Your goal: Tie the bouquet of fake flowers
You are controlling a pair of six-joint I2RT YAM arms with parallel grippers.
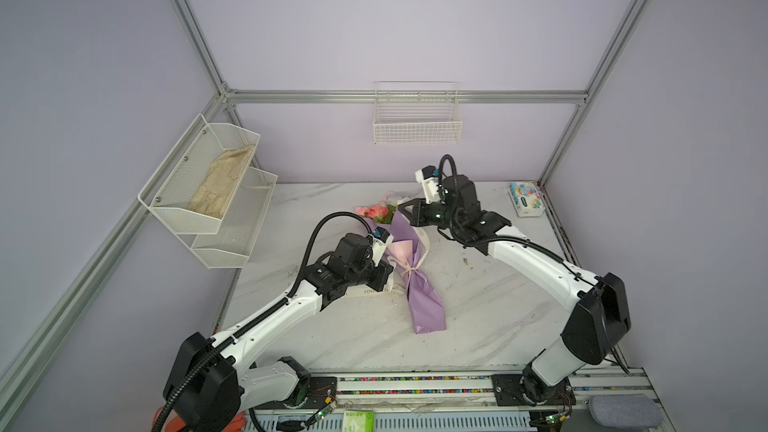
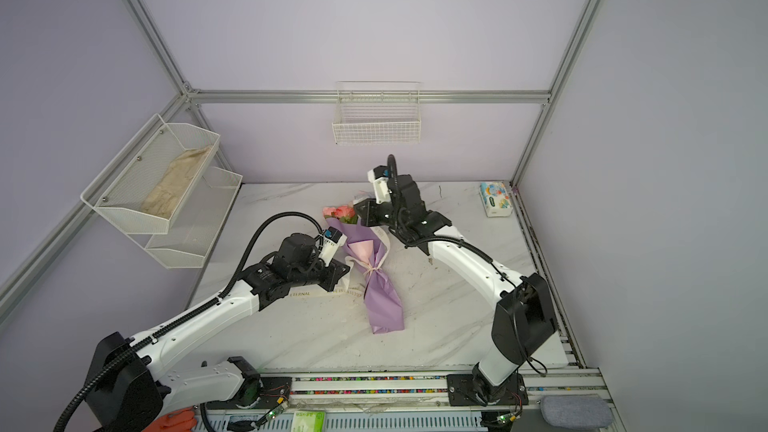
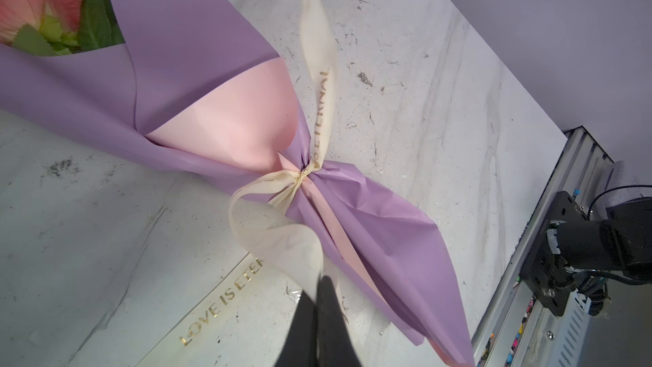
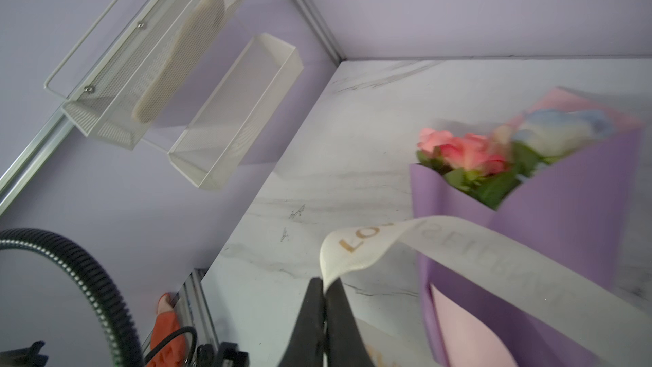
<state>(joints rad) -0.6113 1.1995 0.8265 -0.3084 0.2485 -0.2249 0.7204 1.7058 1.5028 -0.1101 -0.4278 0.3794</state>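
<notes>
The bouquet of fake flowers (image 1: 415,280) (image 2: 376,284) lies on the marble table, wrapped in a lilac and pink paper cone. Its pink roses (image 1: 376,211) (image 4: 465,153) point toward the back wall. A cream lettered ribbon (image 3: 303,172) is knotted round the cone's narrow waist. My left gripper (image 3: 319,285) (image 1: 391,278) sits just left of the waist, shut on one ribbon end. Near the flower end, my right gripper (image 4: 326,282) (image 1: 406,211) is shut on the other ribbon end (image 4: 458,241), which runs raised across the cone.
A two-tier mesh shelf (image 1: 208,184) holding a beige cloth hangs on the left wall. A wire basket (image 1: 417,124) hangs on the back wall. A tissue pack (image 1: 525,199) lies at the back right corner. The arms' mounting rail (image 1: 415,384) runs along the front edge.
</notes>
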